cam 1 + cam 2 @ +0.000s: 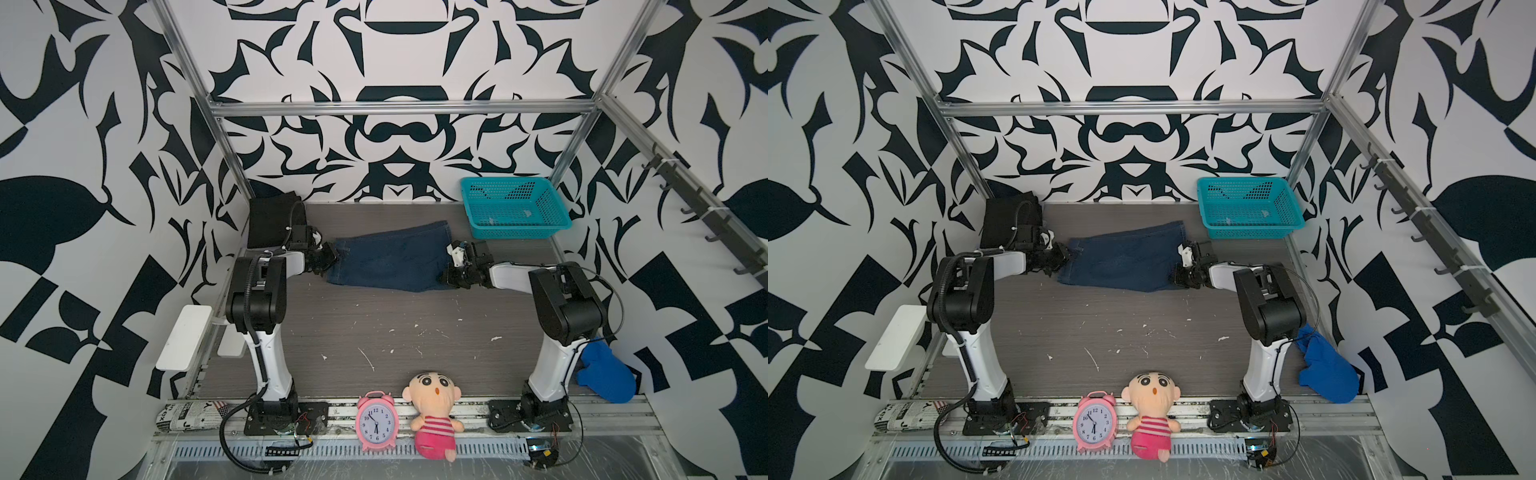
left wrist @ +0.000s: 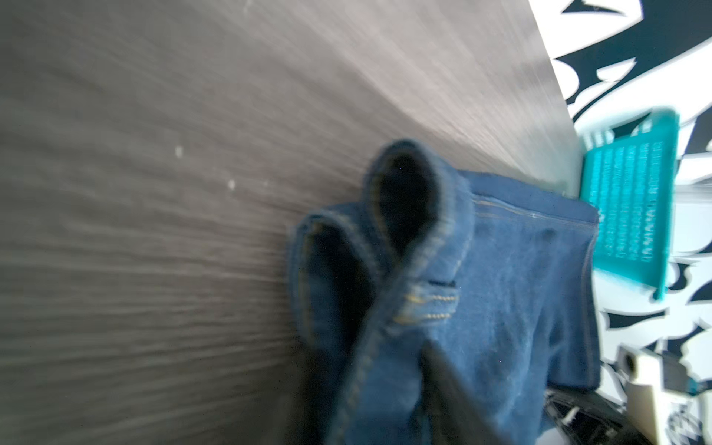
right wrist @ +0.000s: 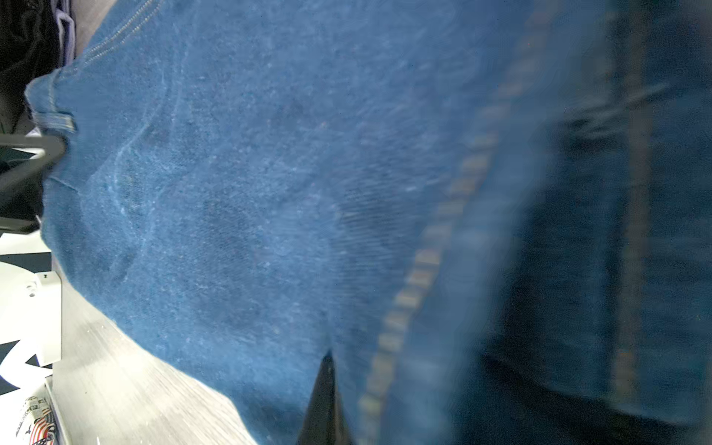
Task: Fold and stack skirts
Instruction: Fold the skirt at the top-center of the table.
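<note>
Looking first at your one container, the basket (image 1: 515,230) sits at the far right corner of the table (image 1: 374,328), against the back wall, and a couple of small pale scraps (image 1: 491,220) lie on its mesh floor. No cloth is in it that you can see. Your denim skirt (image 1: 390,257) lies across the far middle of the table, just in front of the basket and apart from it, stretched between the two arms. Your left gripper (image 1: 328,259) is at its waistband end. In the left wrist view the waistband and a belt loop bunch up in loops against one dark finger (image 2: 450,393), but the other finger is hidden, so you cannot tell whether that pincer is pinching or spread. Your right gripper (image 1: 451,276) is at the hem end, pressed together on the denim. The stitched hem fills the right wrist view, with one fingertip (image 3: 326,393) poking out under the cloth. Your black skirt (image 1: 266,224) lies folded in the far left corner, behind the left arm, and a thin lavender edge (image 3: 66,27) shows beside black cloth in the right wrist view.
</note>
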You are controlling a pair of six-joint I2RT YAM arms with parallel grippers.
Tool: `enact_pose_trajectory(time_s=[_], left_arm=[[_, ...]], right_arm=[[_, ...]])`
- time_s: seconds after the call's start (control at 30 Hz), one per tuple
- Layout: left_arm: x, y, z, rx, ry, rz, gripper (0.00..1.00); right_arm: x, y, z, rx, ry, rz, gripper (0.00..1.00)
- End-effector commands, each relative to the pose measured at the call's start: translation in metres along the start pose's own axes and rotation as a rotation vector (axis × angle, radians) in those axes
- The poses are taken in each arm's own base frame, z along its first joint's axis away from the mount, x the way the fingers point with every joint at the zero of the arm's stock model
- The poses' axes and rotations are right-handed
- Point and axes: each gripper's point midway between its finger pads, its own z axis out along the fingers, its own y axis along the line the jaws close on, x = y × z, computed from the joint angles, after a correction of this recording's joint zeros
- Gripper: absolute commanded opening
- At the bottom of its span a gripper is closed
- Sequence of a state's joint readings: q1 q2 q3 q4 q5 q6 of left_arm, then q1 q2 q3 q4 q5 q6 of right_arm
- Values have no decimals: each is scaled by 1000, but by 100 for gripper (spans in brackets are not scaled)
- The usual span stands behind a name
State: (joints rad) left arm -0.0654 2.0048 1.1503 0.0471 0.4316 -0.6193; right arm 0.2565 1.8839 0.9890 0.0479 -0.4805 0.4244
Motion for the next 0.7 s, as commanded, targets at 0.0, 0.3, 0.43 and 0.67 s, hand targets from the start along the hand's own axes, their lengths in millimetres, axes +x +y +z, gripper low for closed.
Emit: enact_pose_trajectory(time_s=[0.0, 0.3, 0.43, 0.67], left_arm=[[19, 14, 6, -31, 36, -42, 9], [1, 13, -61, -180, -15, -13, 0], [-12, -1, -107, -282, -58, 55, 0], [-19, -66, -116, -340, -36, 238, 0]], right_arm=[[-18, 19, -12, -37, -46, -23, 0], [-10, 15, -11, 26, -21, -10, 0], [13, 13, 1, 30, 28, 4, 0], [39, 32, 21, -22, 69, -3, 0]])
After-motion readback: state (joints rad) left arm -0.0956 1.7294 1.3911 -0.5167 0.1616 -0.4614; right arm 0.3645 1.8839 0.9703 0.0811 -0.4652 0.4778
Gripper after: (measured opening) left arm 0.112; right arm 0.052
